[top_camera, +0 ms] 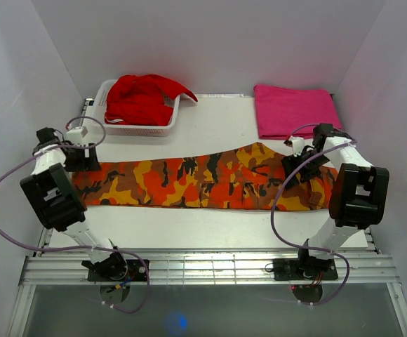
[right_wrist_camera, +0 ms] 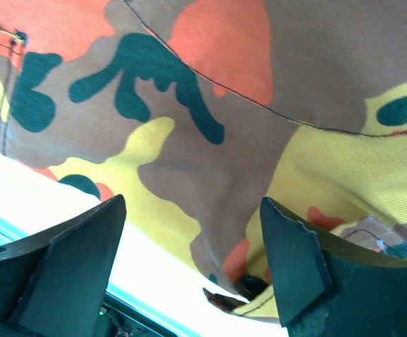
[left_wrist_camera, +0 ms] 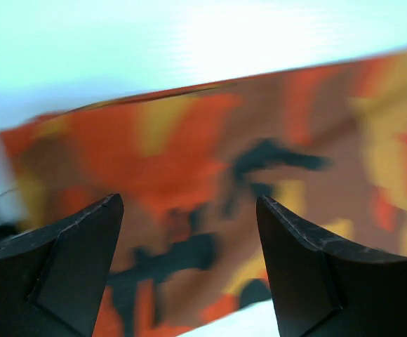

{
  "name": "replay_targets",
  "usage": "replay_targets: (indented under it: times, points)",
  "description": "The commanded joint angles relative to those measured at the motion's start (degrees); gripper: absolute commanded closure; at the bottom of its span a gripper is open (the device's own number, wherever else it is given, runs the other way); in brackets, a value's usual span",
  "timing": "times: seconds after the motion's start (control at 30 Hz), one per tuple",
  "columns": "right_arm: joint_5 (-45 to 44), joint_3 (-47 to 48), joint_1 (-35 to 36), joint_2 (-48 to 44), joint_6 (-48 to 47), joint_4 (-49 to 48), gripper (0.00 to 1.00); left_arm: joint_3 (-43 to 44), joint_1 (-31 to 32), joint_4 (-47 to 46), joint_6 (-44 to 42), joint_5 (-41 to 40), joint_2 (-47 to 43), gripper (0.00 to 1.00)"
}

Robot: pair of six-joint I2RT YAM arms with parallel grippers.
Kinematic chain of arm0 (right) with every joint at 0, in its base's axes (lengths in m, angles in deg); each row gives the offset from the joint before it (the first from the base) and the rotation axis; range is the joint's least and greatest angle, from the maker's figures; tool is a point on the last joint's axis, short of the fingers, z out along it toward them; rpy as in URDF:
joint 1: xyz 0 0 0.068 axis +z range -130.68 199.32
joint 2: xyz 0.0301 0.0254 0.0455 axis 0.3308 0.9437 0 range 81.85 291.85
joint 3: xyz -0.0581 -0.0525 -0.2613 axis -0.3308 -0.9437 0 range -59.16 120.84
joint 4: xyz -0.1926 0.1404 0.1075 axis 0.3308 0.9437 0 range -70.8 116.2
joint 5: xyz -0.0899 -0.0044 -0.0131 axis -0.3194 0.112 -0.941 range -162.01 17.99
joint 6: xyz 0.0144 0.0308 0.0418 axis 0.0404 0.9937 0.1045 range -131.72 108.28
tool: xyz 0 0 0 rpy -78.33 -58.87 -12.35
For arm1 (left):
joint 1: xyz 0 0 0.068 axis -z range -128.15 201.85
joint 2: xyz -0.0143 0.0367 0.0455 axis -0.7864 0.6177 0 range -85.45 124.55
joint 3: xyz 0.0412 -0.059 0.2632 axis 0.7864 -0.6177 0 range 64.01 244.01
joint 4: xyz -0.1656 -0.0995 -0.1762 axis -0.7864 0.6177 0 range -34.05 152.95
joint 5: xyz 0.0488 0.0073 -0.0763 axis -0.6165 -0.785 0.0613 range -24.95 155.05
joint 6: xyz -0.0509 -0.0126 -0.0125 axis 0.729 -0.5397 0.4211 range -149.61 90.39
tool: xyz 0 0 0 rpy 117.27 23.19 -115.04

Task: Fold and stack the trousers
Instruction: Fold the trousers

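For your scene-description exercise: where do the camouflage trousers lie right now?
In the top view, the trousers lie flat across the middle of the table, stretched from the left pincer to the right pincer, nearer than the white basket and pink cloth.

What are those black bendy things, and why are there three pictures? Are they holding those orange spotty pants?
Those are two robot arms bolted to the table. One picture looks down from above; the other two come from little cameras on each arm's wrist, so you see its own jaws up close. The left gripper and right gripper both hang open over the trousers, holding nothing. The trousers lie spread flat across the table. Behind them a white basket holds a red garment, and a folded pink cloth lies at the back right.
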Motion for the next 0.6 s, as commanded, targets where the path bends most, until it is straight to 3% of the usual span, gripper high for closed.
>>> replay_targets:
  times: [0.0,0.13,0.27,0.37,0.57]
  points:
    - [1.3,-0.3,1.7,-2.0,0.8,1.1,0.18,-4.2,12.4,4.2,-3.4,13.6,-10.1,0.13]
    - [0.3,-2.5,2.7,0.5,3.5,-4.3,0.21,-8.5,24.5,-2.6,4.8,15.4,-12.4,0.15]
    - [1.1,-3.0,3.8,7.2,5.3,-8.2,0.24,-9.7,33.9,-9.3,17.7,18.3,-7.7,0.2]
    - [1.3,-4.6,5.9,9.0,7.4,-11.9,0.25,-11.1,34.9,-11.7,23.2,18.6,-3.8,0.2]
    - [5.2,-2.7,9.3,12.1,9.6,-11.9,0.27,-12.0,32.3,-8.0,22.2,12.9,2.7,0.21]
